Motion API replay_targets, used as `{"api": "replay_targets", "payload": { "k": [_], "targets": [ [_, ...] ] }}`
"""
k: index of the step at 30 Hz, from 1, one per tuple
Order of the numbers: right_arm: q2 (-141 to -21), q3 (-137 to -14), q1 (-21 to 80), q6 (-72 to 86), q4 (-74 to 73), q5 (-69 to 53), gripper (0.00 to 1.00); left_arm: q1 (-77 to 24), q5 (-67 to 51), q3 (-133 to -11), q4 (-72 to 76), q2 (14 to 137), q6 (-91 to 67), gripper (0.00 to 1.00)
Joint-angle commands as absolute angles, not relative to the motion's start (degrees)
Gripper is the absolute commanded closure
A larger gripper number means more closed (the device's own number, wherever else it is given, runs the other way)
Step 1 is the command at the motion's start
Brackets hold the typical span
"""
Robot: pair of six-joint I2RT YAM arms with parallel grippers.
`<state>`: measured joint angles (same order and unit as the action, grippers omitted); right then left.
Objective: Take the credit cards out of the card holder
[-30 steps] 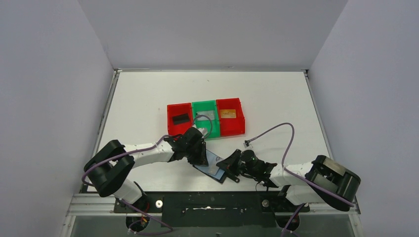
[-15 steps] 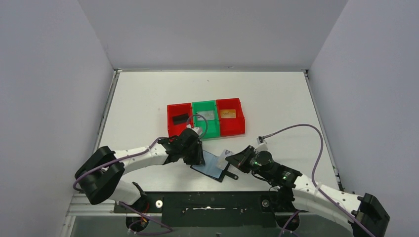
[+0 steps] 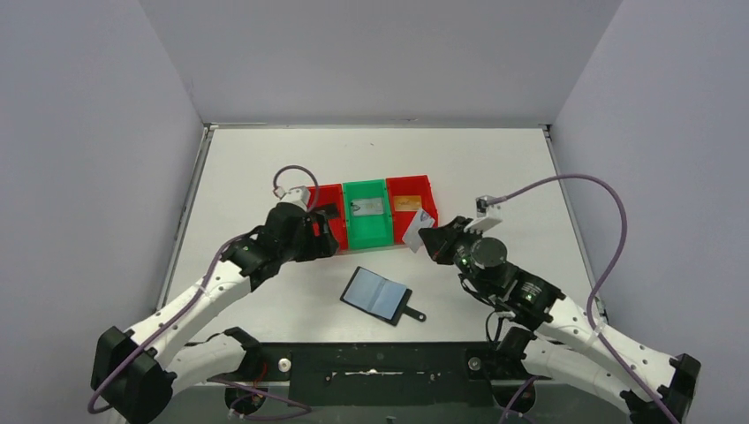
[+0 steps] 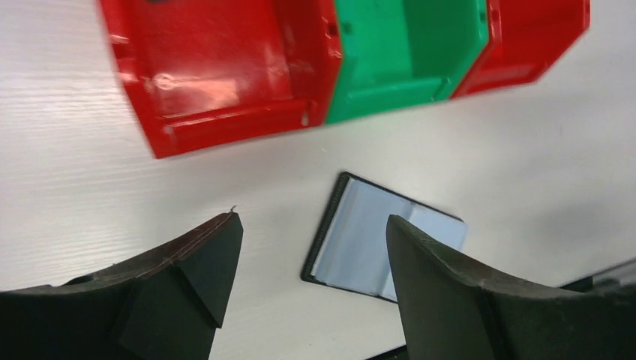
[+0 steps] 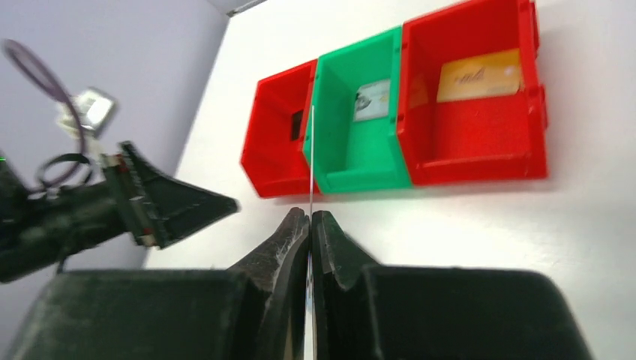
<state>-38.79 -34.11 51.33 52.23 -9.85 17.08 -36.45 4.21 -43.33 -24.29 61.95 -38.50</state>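
One card holder (image 3: 378, 295) was laid open and flat on the table (image 3: 495, 168), nearest the arm bases and between the two arms, its blue-grey pockets turned upward. Its long axis was set on a slant, running from far-left to near-right, and its snap tab (image 3: 413, 314) was pointed toward the near-right. Nothing was touching it. Beyond it on the left, the left gripper (image 4: 313, 220) was held above the table near the front wall of the left red bin (image 4: 225, 67), its jaws spread wide and nothing seen between them. On the right, the right gripper (image 5: 309, 217) was raised clear of the holder with its jaws pressed together on a pale card (image 3: 418, 228); from the wrist view this card was seen edge-on as a thin upright line, its free end directed toward the bins. Farthest back, three bins were lined up side by side and touching: a dark card (image 5: 297, 124) could be partly made out in the left red bin, a silver-grey card (image 5: 373, 99) was lying in the green bin (image 5: 352, 161), and an orange-gold card (image 5: 480, 75) was lying in the right red bin (image 5: 480, 142).
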Motion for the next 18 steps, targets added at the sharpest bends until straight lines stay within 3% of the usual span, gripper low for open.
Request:
{"api": "replay_targets", "payload": {
  "k": [1, 4, 11, 13, 15, 18],
  "targets": [
    [-49.11, -42.9, 51.08, 29.19, -5.98, 20.92, 1.0, -30.17, 9.19, -44.52, -30.03, 54.81, -32.37, 0.26],
    [-57.35, -49.01, 51.11, 18.52, -5.23, 19.97, 1.0, -25.46, 10.42, -45.62, -32.96, 52.51, -30.06, 0.23],
    [-75.6, -62.84, 50.99, -1.26, -6.44, 18.0, 1.0, -22.46, 26.08, -46.32, -34.58, 48.44, -30.04, 0.19],
    [-79.99, -65.82, 50.7, -6.12, -7.01, 16.59, 1.0, -22.35, 27.75, -44.18, -32.46, 46.1, -29.49, 0.17],
    [-84.25, -68.73, 50.46, -9.45, -8.02, 15.81, 1.0, -22.28, 27.84, -42.65, -30.27, 44.32, -29.38, 0.08],
    [-89.87, -72.98, 50.12, -13.34, -10.44, 14.72, 1.0, -22.24, 26.67, -41.62, -28.0, 43.43, -28.88, 0.08]
  ]
}}
